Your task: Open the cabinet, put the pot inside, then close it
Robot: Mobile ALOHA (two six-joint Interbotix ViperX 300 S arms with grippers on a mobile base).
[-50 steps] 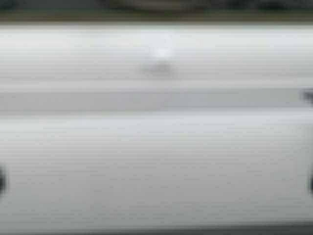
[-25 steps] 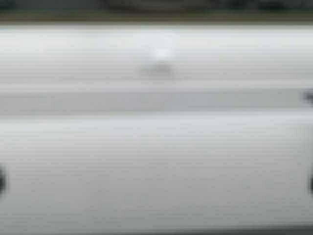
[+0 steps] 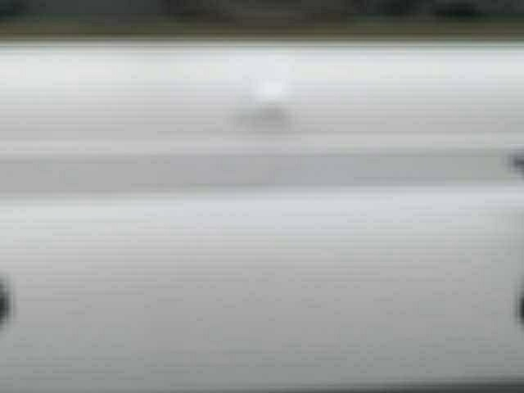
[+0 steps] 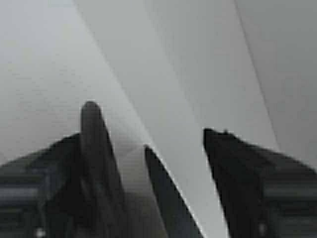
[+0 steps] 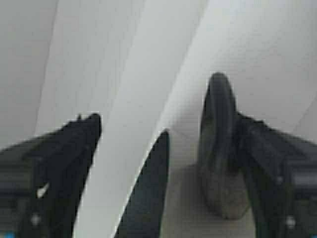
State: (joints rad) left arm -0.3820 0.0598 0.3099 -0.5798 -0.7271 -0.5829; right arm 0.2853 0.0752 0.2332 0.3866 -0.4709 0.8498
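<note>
In the high view a pale grey blurred surface (image 3: 262, 270) fills almost everything, and I cannot tell whether it is the pot or the cabinet. My left gripper (image 4: 151, 119) is open over pale grey panels (image 4: 198, 59). A dark rounded loop (image 4: 91, 144), seemingly a pot handle, lies against the inside of one finger. My right gripper (image 5: 161, 111) is open in the same way, with a dark rounded loop (image 5: 220, 148) against one finger. A dark wedge (image 5: 148, 198) shows between the jaws in each wrist view. No pot body or cabinet door is clearly visible.
A thin dark and tan strip (image 3: 262, 20) runs along the top of the high view. Small dark shapes sit at its left edge (image 3: 3, 303) and right edge (image 3: 521, 304). Pale surfaces stand very near both grippers.
</note>
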